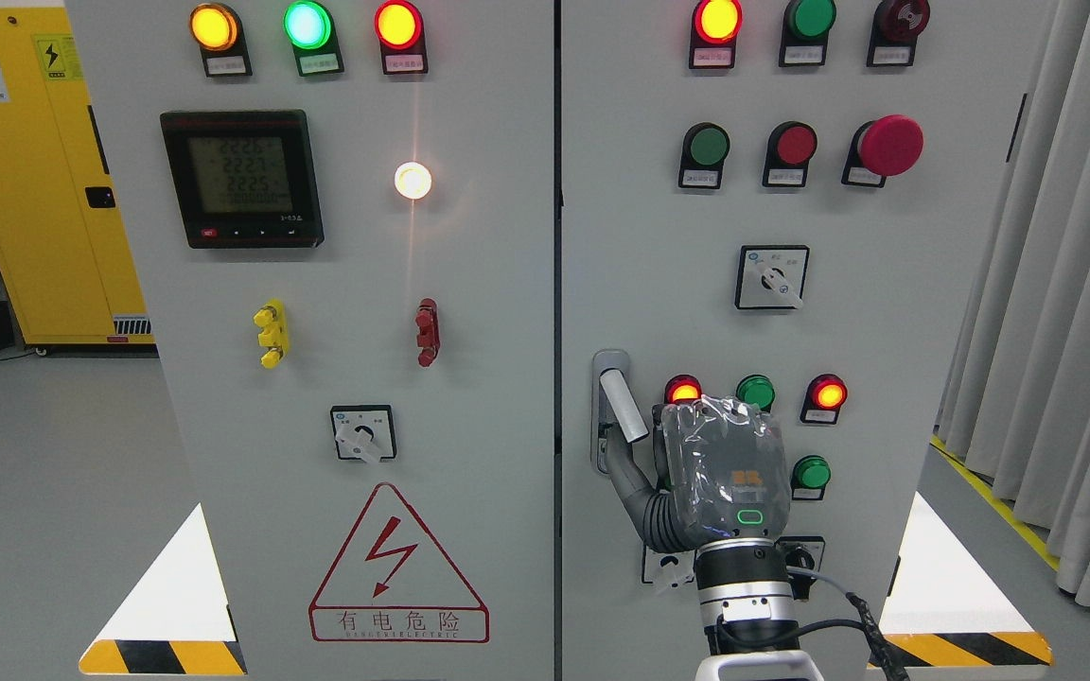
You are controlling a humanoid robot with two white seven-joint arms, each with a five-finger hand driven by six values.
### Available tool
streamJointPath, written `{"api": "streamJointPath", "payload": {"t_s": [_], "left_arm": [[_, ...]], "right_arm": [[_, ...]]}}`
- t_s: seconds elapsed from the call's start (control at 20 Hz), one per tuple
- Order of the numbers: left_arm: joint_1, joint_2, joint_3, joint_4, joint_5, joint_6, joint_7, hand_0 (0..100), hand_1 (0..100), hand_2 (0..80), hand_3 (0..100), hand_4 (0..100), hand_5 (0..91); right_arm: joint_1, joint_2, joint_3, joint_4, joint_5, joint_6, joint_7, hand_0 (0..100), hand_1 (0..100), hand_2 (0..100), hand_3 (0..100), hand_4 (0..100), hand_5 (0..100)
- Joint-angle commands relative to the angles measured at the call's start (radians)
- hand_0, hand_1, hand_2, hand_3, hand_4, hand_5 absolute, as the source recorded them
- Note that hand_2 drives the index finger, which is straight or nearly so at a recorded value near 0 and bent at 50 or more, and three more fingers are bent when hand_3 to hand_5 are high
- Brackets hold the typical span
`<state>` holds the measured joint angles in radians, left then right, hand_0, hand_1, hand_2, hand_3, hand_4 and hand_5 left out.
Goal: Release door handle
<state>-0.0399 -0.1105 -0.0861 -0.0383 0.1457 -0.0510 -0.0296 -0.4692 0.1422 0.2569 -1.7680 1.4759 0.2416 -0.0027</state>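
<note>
Right hand comes up from the bottom edge right of centre, wrapped in clear plastic, back of the hand toward the camera so most fingers are hidden; only the thumb shows, reaching to 10 o'clock and touching the lower end of the door handle. Can't tell whether the other fingers are curled or spread. Handle sits at the left edge of the right cabinet door, silver lever tilted out of its recessed plate, at 9 o'clock of the hand. The hand partly covers a red lamp, a green button and a rotary switch behind the wrist. Label print under the lamps is too small to read. Left arm not visible. Left cabinet door carries a digital meter, lit lamps and a lightning warning triangle. Yellow cabinet at 10 o'clock, cut off by the frame; grey curtain at 3 o'clock; grey floor with hazard striping.
</note>
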Motion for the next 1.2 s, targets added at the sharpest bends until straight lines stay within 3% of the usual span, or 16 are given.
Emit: {"api": "streamJointPath", "payload": {"t_s": [0.0,1.15], "left_arm": [[0.0,0.0,0.0,0.0,0.0,-0.001,0.0,12,56,0.0,0,0,0.0],[0.0,0.0,-0.001,0.0,0.0,0.0,0.0,12,56,0.0,0,0,0.0]], "right_arm": [[0.0,-0.001,-0.007,-0.001,0.001,0.001,0.001,62,39,97,100,100,100],[-0.006,-0.001,-0.027,-0.002,0.0,-0.001,0.001,65,41,97,100,100,100]]}}
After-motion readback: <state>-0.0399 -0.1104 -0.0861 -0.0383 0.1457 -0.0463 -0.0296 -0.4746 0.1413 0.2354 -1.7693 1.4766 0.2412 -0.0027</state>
